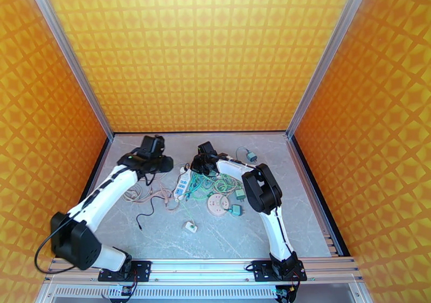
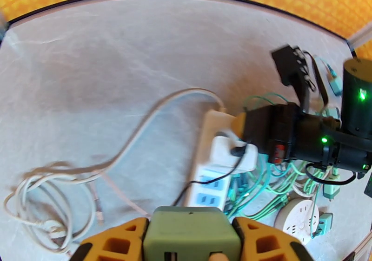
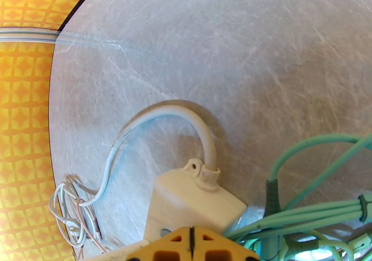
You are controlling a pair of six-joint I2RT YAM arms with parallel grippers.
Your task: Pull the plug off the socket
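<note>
The plug [image 2: 232, 154] sits in the far end of the white power strip [image 2: 207, 185], which lies a little left of the middle of the tabletop [image 1: 269, 234]. The strip's white cord [image 3: 204, 136] loops away toward the left edge.

The right gripper [image 2: 239, 125] has its orange fingers together (in its own wrist view they meet at a seam with no gap). Its tip touches the strip's cord end, just beside the plug, and we judge it is there to pin the strip. The left gripper [image 2: 190, 245] hangs above with its fingers apart, holding a green block.

To do this step well we would bring the left gripper, once empty, down square over the plug and close on its two flat sides. We would then pull straight along the pins, not at a slant, while the right presses the strip flat. The green cables [image 3: 316, 211] beside the strip could snag.

The left arm reaches long from the near left corner, wrist bent down. The right arm folds at a high elbow and leans leftward over the cables.
</note>
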